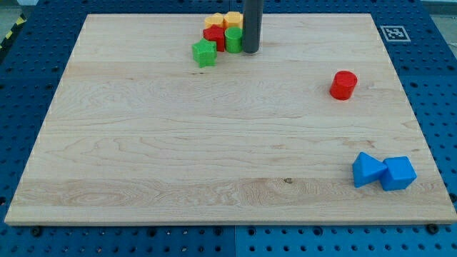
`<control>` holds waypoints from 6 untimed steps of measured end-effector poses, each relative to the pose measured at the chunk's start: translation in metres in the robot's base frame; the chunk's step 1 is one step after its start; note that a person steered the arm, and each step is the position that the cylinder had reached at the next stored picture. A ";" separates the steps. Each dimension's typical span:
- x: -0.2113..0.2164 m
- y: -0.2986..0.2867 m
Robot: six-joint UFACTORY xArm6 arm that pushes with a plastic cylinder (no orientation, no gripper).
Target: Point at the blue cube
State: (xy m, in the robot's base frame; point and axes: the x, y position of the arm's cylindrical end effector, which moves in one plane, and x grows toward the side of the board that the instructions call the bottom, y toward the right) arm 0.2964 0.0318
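Wooden desk (143, 143) sits on a blue pegboard, marker tag at the view's top right corner. No jaws on this rig: just a dark rod, nothing to spread or pinch. Tip (250, 51) rests at the view's top centre, touching or just beside a green cylinder (233, 39) in a tight cluster with a red block (213, 36), yellow block (233, 18), orange block (214, 21) and a green star (204, 53).

Blue cube (398, 173) is at the view's bottom right, touching a blue wedge (367, 170) on its left, well apart from the tip.

Advice: peel the tip away from the cluster toward the view's right first, pass clear of the red cylinder (343, 85), and stop just short of the cube on its top or right side, so the wedge isn't read as the target.

Hard to tell: shapes of the red, yellow and orange blocks, partly overlapped; rod's upper part is cut off by the frame.
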 end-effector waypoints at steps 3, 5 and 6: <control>0.019 0.008; 0.096 0.083; 0.149 0.103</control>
State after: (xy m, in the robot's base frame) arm 0.4453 0.1349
